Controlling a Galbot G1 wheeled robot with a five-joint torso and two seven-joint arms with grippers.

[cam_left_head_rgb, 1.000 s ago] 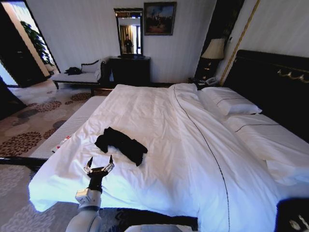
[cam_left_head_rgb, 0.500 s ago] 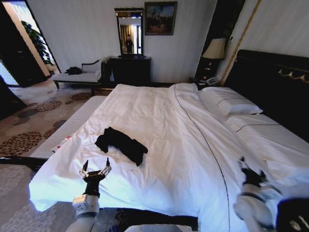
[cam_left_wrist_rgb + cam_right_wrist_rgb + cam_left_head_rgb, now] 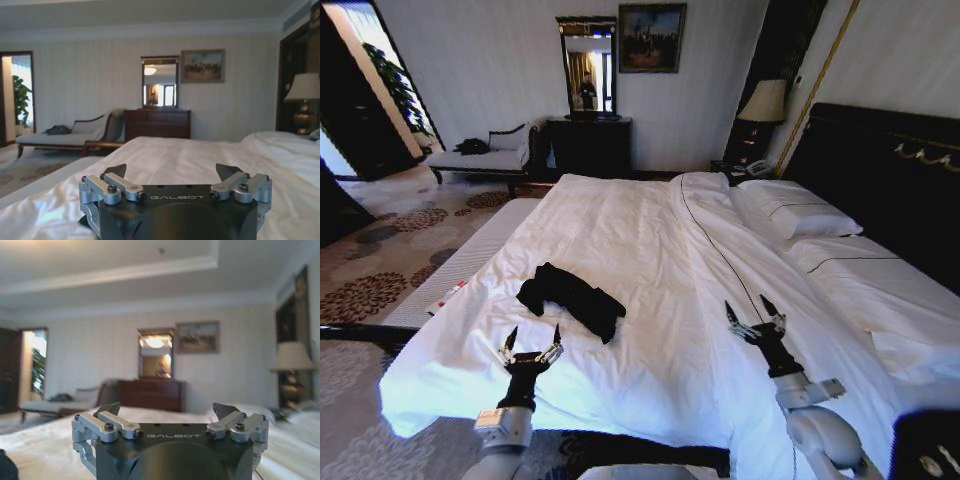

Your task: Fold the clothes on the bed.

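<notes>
We held both the left gripper and the right gripper wide open and empty above the bed; the head view showed the crumpled black T-shirt near the left one.

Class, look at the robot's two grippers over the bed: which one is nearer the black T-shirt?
The left gripper, open just in front of the black T-shirt; the right gripper, also open, sits farther across the bed.

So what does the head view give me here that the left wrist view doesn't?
Head view alone: the crumpled black T-shirt lying untouched on the white duvet, with the open right gripper over the bed to its right. Left wrist view alone: a close look at the left gripper, fingers spread, nothing between them. Both share the bed, the chaise lounge, the mirror and the painting.
</notes>
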